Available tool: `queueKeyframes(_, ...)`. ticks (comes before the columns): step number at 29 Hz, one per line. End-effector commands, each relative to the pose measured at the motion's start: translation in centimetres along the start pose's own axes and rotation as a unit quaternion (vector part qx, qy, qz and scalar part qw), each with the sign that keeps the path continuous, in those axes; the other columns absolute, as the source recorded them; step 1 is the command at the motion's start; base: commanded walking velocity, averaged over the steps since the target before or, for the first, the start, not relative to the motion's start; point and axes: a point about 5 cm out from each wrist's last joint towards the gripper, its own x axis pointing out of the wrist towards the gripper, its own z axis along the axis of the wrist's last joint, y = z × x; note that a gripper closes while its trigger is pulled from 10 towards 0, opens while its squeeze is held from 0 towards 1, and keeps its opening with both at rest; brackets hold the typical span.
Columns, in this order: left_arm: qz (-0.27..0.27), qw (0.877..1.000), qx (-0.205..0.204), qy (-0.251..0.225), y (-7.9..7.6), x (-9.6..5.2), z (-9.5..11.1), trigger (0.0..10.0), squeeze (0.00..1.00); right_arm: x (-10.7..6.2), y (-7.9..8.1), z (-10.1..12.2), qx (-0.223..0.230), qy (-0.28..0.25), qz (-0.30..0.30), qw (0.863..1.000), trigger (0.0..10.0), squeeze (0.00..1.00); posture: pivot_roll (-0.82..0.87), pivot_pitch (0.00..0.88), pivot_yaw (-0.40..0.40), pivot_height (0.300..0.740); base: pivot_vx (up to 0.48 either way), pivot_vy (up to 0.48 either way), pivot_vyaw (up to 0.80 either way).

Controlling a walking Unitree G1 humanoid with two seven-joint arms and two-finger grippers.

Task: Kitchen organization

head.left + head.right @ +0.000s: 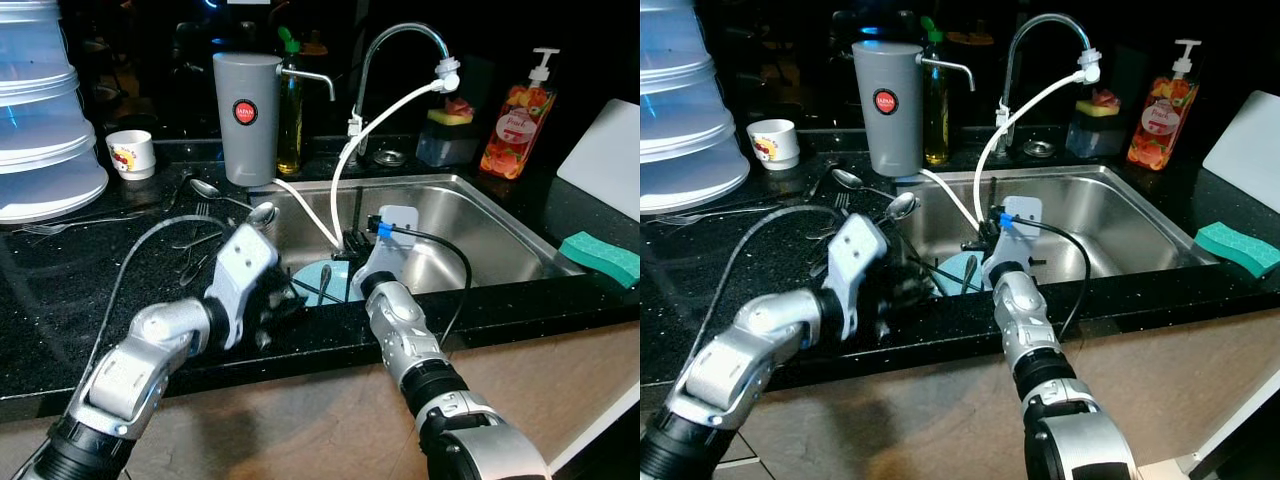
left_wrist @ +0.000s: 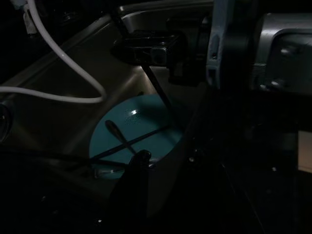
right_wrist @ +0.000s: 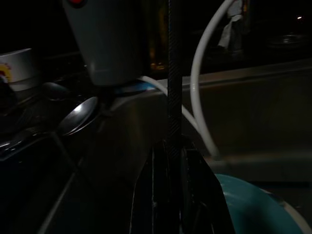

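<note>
Black counter surrounds the sink (image 1: pixel 500 215); inside it, a teal plate (image 2: pixel 141 131), probably slick and breakable, wants a rim grip. Left gripper (image 1: pixel 285 305) and right gripper (image 1: pixel 345 250) hover over it; I cannot tell either's jaw state.

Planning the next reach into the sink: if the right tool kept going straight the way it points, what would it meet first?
Probably the white hose just ahead of the right tool; farther on, the grey jug. Depth is unclear, so it might slip past the hose.
</note>
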Motion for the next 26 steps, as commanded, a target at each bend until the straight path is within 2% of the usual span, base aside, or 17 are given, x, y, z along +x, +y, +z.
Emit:
queueKeyframes(1,0.007,1.000,0.008,0.027,0.4,-0.2,-0.6,10.0,0.00,-0.2,0.2,-1.0,0.018,0.021,0.006,1.000,10.0,0.00,0.03,0.000,-0.022,0.740,0.000,0.000,0.00)
queueKeyframes(8,0.032,0.999,0.010,0.039,1.1,-0.5,-0.7,10.0,0.00,-0.2,0.6,-1.2,0.028,0.028,0.028,0.999,10.0,0.00,0.03,0.000,-0.023,0.740,0.000,0.000,0.00)
queueKeyframes(9,0.041,0.998,0.009,0.036,1.3,-0.5,-0.6,10.0,0.00,-0.2,0.7,-1.4,0.040,0.034,0.040,0.998,10.0,0.80,0.03,0.000,-0.022,0.740,0.000,0.000,0.00)
queueKeyframes(10,0.046,0.998,0.011,0.034,1.4,-0.5,-0.6,10.0,0.00,-0.2,0.7,-1.4,0.039,0.035,0.045,0.998,10.0,1.00,0.03,0.000,-0.022,0.740,0.000,0.000,0.00)
queueKeyframes(14,0.056,0.998,0.005,0.026,1.4,-0.4,-0.3,10.0,0.00,-0.1,0.6,-1.3,0.023,0.042,0.037,0.998,10.0,1.00,0.03,0.000,-0.022,0.740,0.000,0.000,0.00)
queueKeyframes(15,0.067,0.998,-0.003,0.018,1.7,-0.3,-0.1,10.0,0.00,0.1,0.4,-1.0,0.021,0.040,0.025,0.999,10.0,0.00,0.03,0.000,-0.022,0.740,0.000,0.000,0.00)
queueKeyframes(16,0.067,0.998,-0.003,0.018,1.7,-0.3,-0.1,10.0,0.00,0.1,0.4,-1.0,0.021,0.040,0.025,0.999,10.0,0.00,0.03,0.000,-0.022,0.740,0.000,0.000,0.00)
queueKeyframes(19,0.118,0.993,-0.018,-0.002,2.9,-0.4,0.7,10.0,0.00,0.7,-0.3,0.8,0.030,0.008,0.008,0.999,10.0,0.00,0.03,0.000,-0.022,0.740,0.000,0.000,0.00)
queueKeyframes(21,0.174,0.984,-0.020,-0.016,4.4,-0.7,1.3,10.0,0.00,1.0,-0.7,2.2,0.036,-0.018,0.006,0.999,10.0,0.00,0.03,0.000,-0.016,0.740,0.000,0.000,0.00)
queueKeyframes(24,0.278,0.960,-0.017,-0.022,7.1,-1.9,2.2,10.0,0.00,1.4,-0.7,4.3,0.038,-0.050,0.034,0.997,10.0,0.00,0.03,0.000,-0.013,0.740,0.000,0.000,0.00)
queueKeyframes(26,0.278,0.960,-0.017,-0.022,7.1,-1.9,2.2,10.0,0.00,1.4,-0.7,4.3,0.038,-0.050,0.034,0.997,10.0,0.00,0.03,0.000,-0.013,0.740,0.000,0.000,0.00)
